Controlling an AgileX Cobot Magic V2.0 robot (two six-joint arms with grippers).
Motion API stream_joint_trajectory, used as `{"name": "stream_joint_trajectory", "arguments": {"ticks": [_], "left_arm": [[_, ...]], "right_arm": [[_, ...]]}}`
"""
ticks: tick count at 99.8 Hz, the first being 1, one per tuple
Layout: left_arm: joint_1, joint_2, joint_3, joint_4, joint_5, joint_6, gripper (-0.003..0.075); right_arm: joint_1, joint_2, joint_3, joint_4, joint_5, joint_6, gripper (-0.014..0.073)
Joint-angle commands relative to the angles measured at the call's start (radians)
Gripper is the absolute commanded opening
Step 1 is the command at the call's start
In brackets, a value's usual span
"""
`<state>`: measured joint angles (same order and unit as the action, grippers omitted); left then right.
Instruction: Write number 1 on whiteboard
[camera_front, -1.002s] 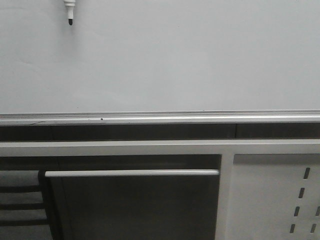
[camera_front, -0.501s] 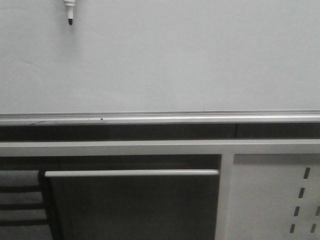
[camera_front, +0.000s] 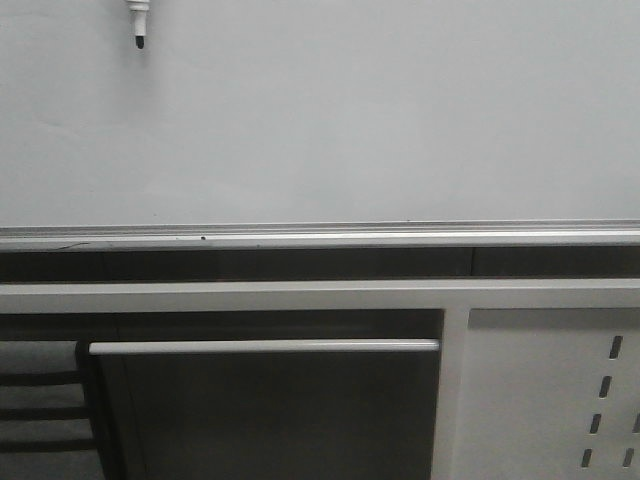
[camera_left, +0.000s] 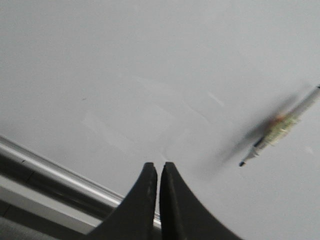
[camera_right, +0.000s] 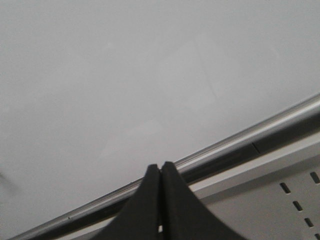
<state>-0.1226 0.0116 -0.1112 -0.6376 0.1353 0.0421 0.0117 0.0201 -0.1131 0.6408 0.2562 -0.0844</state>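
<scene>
Grey-white and glossy, the whiteboard (camera_front: 330, 120) fills most of what we see in the front view, and it is bare of writing there, so we can find no number 1 on it in any view. Its lower edge meets a silver metal rail (camera_front: 320, 237) running the full width. Below that we see a dark gap, then a white frame bar (camera_front: 300, 295), a white horizontal handle-like bar (camera_front: 265, 346) over a dark recess, and at lower right a white metal panel with slots (camera_front: 545, 400).

At the top left of the front view a marker (camera_front: 138, 20) hangs tip down against the board, its black nib showing just below a white body; whatever carries it is cut off by the frame edge. In the left wrist view we find the same marker (camera_left: 277, 130), blurred, with its dark tip close to the board and a soft shadow beside it; whether the tip touches we cannot tell.

Our left pincer (camera_left: 158, 172) is clenched, its two black fingers pressed together with only a thin line between them, grasping nothing. Our right pincer (camera_right: 160, 172) is likewise clenched and empty, pointing toward the board just above the rail (camera_right: 220, 150).
</scene>
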Motion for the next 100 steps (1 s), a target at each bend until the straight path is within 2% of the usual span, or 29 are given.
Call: {"name": "stream_joint_trajectory", "arguments": {"ticks": [1,14,30,40,53,60,68,75,80,82,89,93,97,100], "left_arm": [[-0.009,0.085,-0.147,0.106,0.077,0.003,-0.0020],[-0.009,0.232,-0.311,0.193,0.239,0.003,-0.0020],[-0.009,0.350,-0.442,0.193,0.330,0.014,-0.0020],[-0.009,0.396,-0.480,0.144,0.354,0.132,-0.0020],[-0.022,0.446,-0.489,-0.020,0.352,0.301,-0.0020],[-0.065,0.473,-0.489,-0.083,0.352,0.404,-0.0018],[-0.125,0.501,-0.489,-0.087,0.352,0.471,0.0000],[-0.167,0.526,-0.493,-0.069,0.343,0.482,0.0060],[-0.183,0.542,-0.500,-0.068,0.343,0.482,0.0138],[-0.188,0.550,-0.502,-0.071,0.343,0.482,0.0163],[-0.200,0.575,-0.507,-0.100,0.334,0.482,0.0351],[-0.200,0.585,-0.507,-0.109,0.319,0.484,0.0424],[-0.200,0.596,-0.507,-0.125,0.301,0.498,0.0482],[-0.200,0.603,-0.507,-0.141,0.282,0.514,0.0498]], "right_arm": [[-0.005,0.098,-0.134,-0.107,0.045,-0.004,-0.0062],[-0.005,0.286,-0.285,-0.232,0.198,-0.006,-0.0063],[-0.005,0.434,-0.407,-0.254,0.292,-0.006,-0.0064],[-0.005,0.492,-0.451,-0.249,0.325,-0.040,-0.0064],[-0.002,0.539,-0.497,-0.208,0.343,-0.127,-0.0054],[0.001,0.547,-0.511,-0.167,0.351,-0.168,0.0010],[0.008,0.550,-0.516,-0.153,0.356,-0.172,0.0160],[0.008,0.550,-0.516,-0.153,0.365,-0.172,0.0300],[0.008,0.550,-0.516,-0.153,0.368,-0.174,0.0368],[0.008,0.550,-0.516,-0.153,0.368,-0.174,0.0381],[0.008,0.550,-0.516,-0.151,0.370,-0.174,0.0385],[0.008,0.550,-0.516,-0.147,0.370,-0.174,0.0385],[0.008,0.550,-0.516,-0.134,0.370,-0.174,0.0385],[0.008,0.550,-0.516,-0.121,0.370,-0.174,0.0385]]}}
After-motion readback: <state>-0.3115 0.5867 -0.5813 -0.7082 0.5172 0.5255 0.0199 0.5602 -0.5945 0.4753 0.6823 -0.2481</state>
